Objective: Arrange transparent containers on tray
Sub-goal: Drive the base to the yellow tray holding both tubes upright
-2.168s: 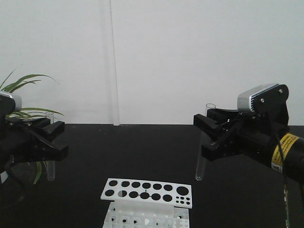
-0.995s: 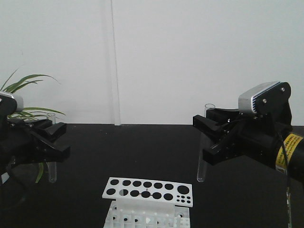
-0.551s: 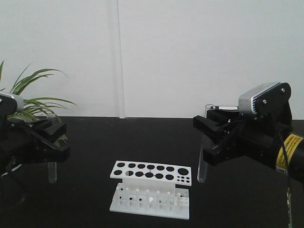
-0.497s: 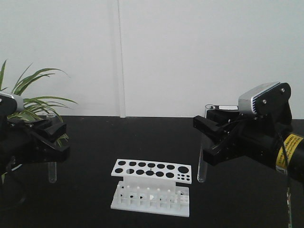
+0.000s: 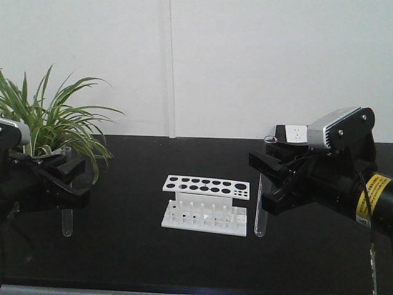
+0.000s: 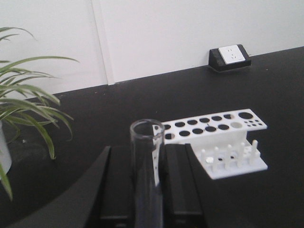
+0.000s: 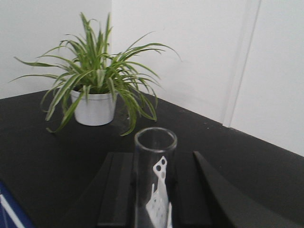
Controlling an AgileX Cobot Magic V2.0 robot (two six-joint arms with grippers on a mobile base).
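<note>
Two transparent containers show, both clear glass test tubes held upright above the black table. In the front view my left gripper is shut on one tube, whose round bottom hangs below the fingers. My right gripper is shut on the other tube in the same way. In the left wrist view, the tube stands between the black fingers, open rim up. The right wrist view shows its tube clamped likewise. The tray is out of view.
A white test tube rack stands on the table between the two arms, also in the left wrist view as rack. A potted plant is at the back left, a wall socket block at the back right.
In the front view the rack has slid from the bottom edge up and rightward, and the plant has come further into view. Both grippers keep their tubes and their places in the frame.
</note>
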